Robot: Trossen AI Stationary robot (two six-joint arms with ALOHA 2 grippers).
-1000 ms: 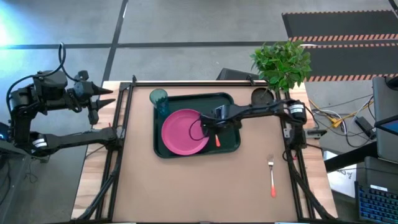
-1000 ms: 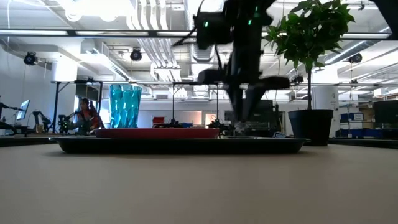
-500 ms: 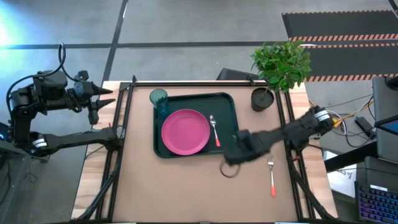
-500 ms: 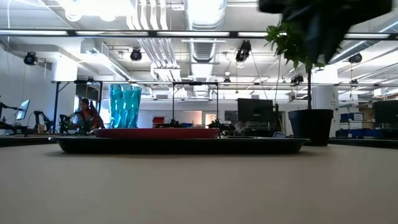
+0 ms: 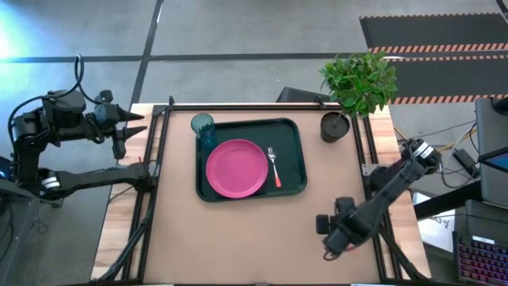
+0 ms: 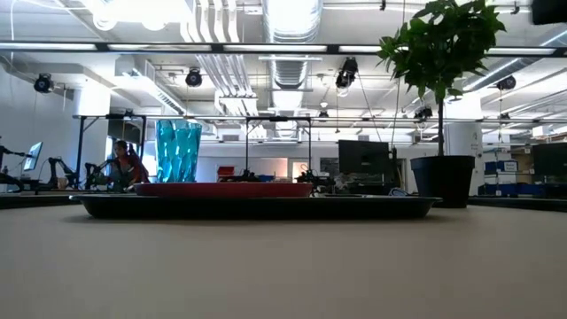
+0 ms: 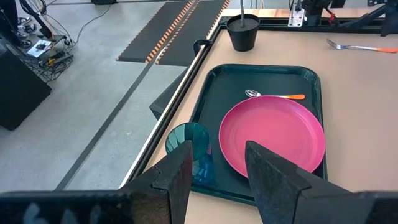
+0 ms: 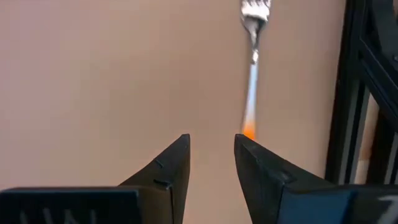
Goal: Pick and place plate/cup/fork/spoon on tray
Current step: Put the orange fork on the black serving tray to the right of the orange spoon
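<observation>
Plate [image 5: 236,168]: pink plastic, smooth, slight sheen. Tray [image 5: 287,131]: dark green plastic, smooth, semi-gloss. Cup [image 7: 193,152]: teal translucent plastic, ribbed wall. Spoon [image 7: 272,95]: shiny metal bowl, orange-red plastic handle. Fork [image 8: 251,65]: bright metal tines and neck, orange-red plastic handle. Table top [image 5: 238,238]: tan, matt, smooth; bare wood at side edges. Plant pot [image 7: 242,31]: dark, matt. Right gripper [image 8: 210,160] fingers [image 8: 171,163]: black, matt.

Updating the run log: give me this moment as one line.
plate, cup, spoon: on tray | fork: on table, untouched | right gripper: open above fork handle | left gripper: open, parked off-table
</observation>
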